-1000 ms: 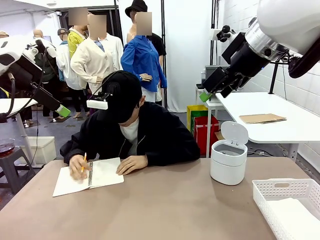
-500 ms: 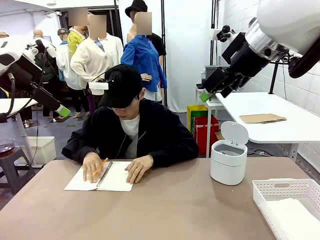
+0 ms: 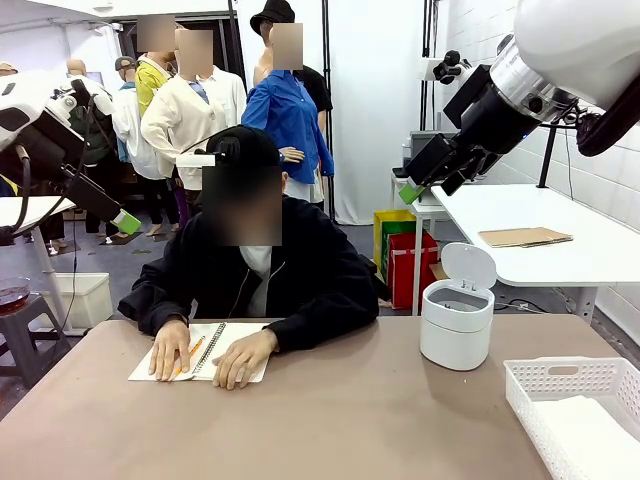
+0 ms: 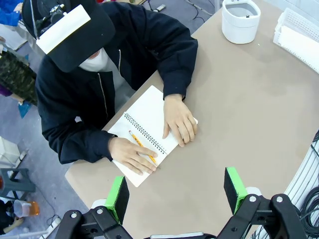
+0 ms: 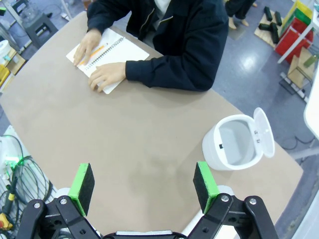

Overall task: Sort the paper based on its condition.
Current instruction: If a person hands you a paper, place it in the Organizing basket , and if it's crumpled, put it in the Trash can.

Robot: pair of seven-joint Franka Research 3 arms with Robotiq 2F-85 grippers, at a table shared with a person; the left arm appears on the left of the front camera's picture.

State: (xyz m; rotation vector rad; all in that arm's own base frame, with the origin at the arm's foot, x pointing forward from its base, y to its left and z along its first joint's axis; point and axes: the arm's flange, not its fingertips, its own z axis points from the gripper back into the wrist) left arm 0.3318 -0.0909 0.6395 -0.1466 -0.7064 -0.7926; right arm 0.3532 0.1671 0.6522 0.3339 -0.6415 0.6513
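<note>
Left wrist view looks down at a slant on the paper, which at this moment is bound in the open spiral notebook (image 4: 149, 112), flat on the table (image 4: 239, 114) beneath and ahead of the left gripper (image 4: 174, 184), a little toward that gripper's own left pad. I judge that no sheet has been torn loose yet. The notebook's long axis, taken along the wire spiral, runs diagonally across this view, from upper left to lower right, so it sits skewed to the line between the 2 pads. The person's right hand (image 4: 132, 157) presses on the near page with a pencil (image 4: 142, 147) under it, and the person's left hand (image 4: 180, 122) rests on the far page's corner. The left gripper hangs high above, jaws wide apart and empty. From the right gripper (image 5: 143, 181), also spread wide and holding nothing, the notebook lies well apart, far ahead and off past its left pad, with bare table between. So the left arm is the nearer of the 2 to the paper, while the white bin (image 5: 234, 144) with its lid up sits just ahead of the right gripper's right pad. A white basket (image 3: 560, 375) stands to the right of that, with something white in it; whether that is a sheet I cannot tell.
</note>
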